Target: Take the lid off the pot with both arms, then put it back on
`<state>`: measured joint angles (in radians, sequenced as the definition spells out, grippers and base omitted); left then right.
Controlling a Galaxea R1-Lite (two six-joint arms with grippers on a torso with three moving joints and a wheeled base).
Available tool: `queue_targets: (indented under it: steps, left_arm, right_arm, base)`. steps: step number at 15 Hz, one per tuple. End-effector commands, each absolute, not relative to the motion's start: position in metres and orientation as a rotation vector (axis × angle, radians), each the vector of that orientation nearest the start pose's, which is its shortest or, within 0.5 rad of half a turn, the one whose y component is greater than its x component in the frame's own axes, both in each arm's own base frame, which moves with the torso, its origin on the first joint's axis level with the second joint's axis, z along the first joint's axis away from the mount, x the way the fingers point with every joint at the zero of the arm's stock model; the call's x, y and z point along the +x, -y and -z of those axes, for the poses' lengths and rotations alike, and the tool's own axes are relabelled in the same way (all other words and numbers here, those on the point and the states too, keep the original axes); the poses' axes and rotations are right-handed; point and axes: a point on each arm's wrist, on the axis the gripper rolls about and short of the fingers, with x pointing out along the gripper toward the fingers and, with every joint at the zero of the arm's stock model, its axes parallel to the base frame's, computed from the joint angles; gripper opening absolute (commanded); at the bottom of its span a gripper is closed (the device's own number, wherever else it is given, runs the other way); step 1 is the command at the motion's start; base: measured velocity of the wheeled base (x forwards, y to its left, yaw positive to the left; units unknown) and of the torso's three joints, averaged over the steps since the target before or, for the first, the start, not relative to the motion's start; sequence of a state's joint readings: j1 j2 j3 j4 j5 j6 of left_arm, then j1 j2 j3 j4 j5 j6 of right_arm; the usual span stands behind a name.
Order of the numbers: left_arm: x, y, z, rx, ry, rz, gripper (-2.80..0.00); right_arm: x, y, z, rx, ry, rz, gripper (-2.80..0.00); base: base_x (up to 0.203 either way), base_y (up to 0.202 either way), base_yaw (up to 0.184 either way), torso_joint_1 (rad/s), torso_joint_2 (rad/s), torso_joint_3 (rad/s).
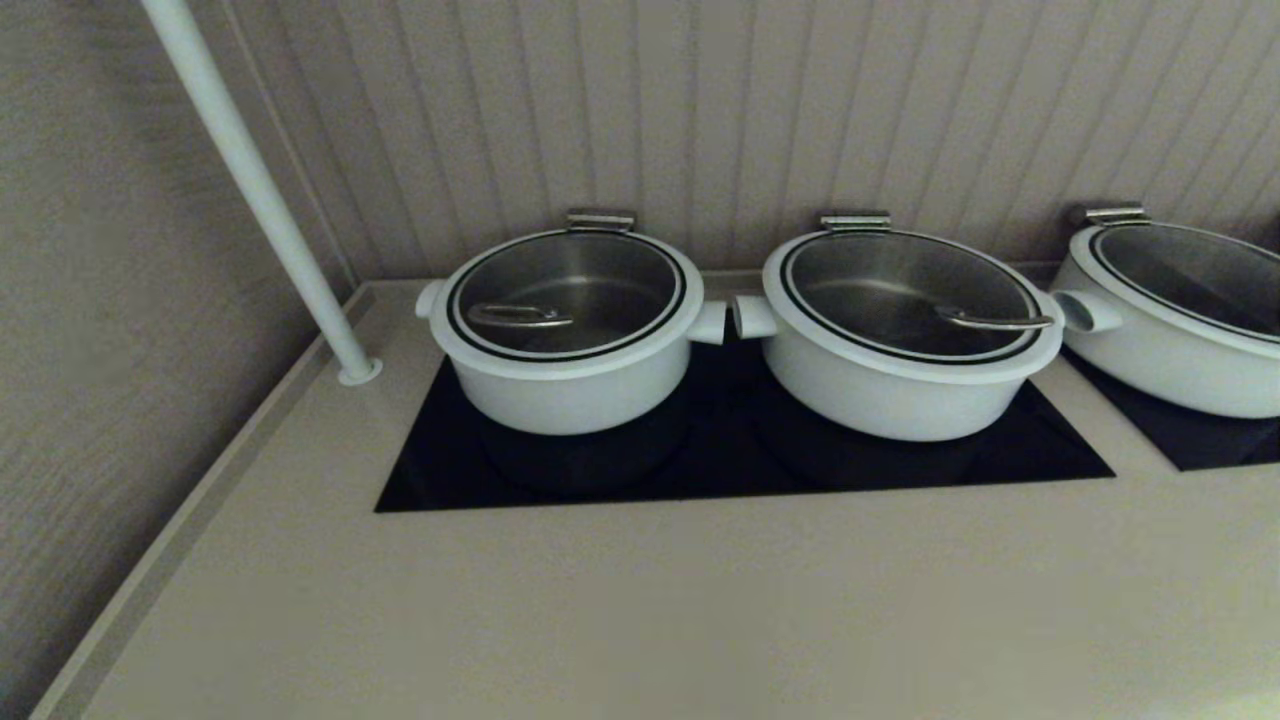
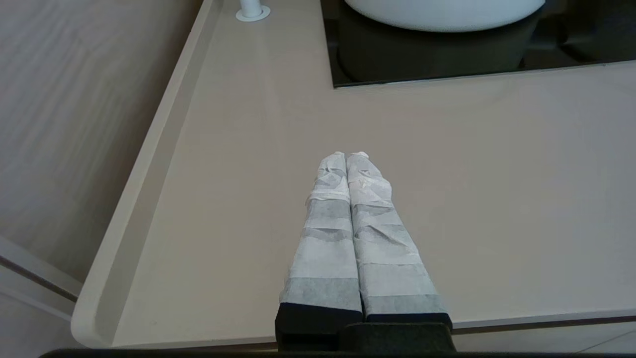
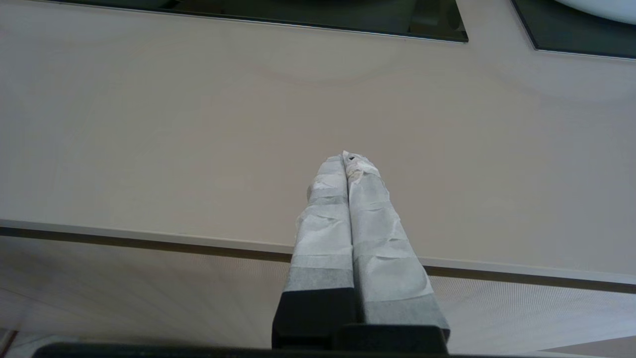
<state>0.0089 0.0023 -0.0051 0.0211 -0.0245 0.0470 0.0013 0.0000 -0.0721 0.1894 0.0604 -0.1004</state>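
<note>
A white pole (image 1: 262,195) is slanting down to a round foot at the far left corner of the beige counter (image 1: 640,600). Just right of it, the pot (image 1: 570,375) is standing on the left part of a black glass cooktop (image 1: 740,460). The lid (image 1: 566,293) is sitting closed on the pot, its steel handle (image 1: 519,316) lying toward the left side of the glass. The pot's right stub handle is nearly meeting the left stub handle of a wider, shallower pot (image 1: 905,375), which is sharing the same cooktop and is wearing its own lid. Farther right, a third white pot (image 1: 1180,320) is resting on a separate black panel and is being cut off by the frame edge.

Neither arm is showing in the head view. In the left wrist view, the left gripper (image 2: 346,156) is hovering over the bare counter near its front left corner, well short of the pot, with its wrapped fingers (image 2: 328,219) pressed together on nothing. In the right wrist view, the right gripper (image 3: 348,159) is hanging over the counter's front edge, also far from the cooktop, its fingers (image 3: 377,233) likewise pressed together and holding nothing.
</note>
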Motion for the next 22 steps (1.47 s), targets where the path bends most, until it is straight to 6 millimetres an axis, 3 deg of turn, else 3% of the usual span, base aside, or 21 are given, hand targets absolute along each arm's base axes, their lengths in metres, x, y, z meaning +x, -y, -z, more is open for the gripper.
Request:
queue_targets:
  steps: [1,22]
  left_arm:
    - [-0.0232,0.0007,-0.075,0.043,-0.017,0.014,-2.8]
    - [-0.023,0.0006,-0.0747,0.027,-0.017,0.017,-2.8]
  right_arm:
    - [-0.0293,-0.0013,-0.0758,-0.099,-0.116,-0.069,-2.8]
    - [-0.0289,-0.0013,-0.0755,-0.096,-0.112,-0.067,-2.8]
  base:
    - [0.0,0.0,0.0,0.0,0.0,0.0]
    - [0.0,0.0,0.0,0.0,0.0,0.0]
